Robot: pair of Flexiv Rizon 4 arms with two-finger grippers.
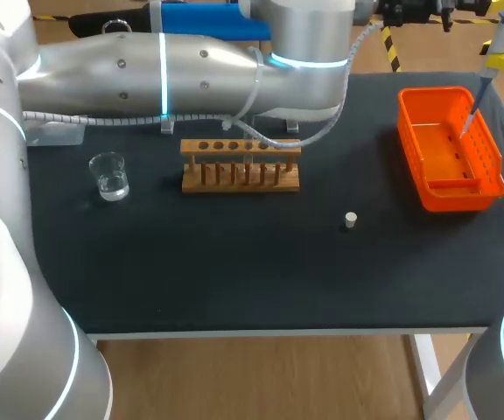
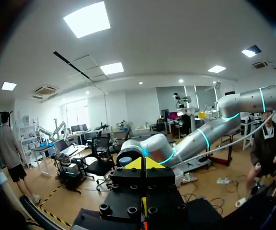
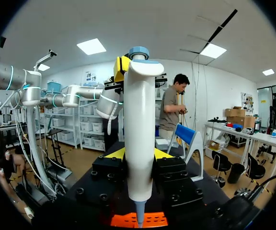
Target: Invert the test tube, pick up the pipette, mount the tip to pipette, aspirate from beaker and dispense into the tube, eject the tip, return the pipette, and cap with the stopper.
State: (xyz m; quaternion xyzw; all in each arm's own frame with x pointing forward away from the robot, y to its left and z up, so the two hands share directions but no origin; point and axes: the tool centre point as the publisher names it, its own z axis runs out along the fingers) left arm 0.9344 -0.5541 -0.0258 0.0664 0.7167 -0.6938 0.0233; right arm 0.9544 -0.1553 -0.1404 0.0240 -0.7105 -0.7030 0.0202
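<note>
The right end effector (image 3: pixel 139 154) is clamped on the white plastic pipette (image 3: pixel 139 120), which hangs over the orange plastic basket (image 1: pixel 449 194) by the black worktop's (image 1: pixel 234 271) right edge. The left end effector's (image 2: pixel 143 164) fingers are together. The small white stopper (image 1: pixel 350 220) lies in open space, and the glass beaker (image 1: pixel 109 175) stands left of the wooden rack (image 1: pixel 240 166).

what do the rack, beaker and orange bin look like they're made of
Rack: likely wood, matte brown with drilled holes. Beaker: clear glass or plastic, see-through with glints; can't tell which. Orange bin: probably plastic, smooth, evenly coloured, slotted walls.
</note>
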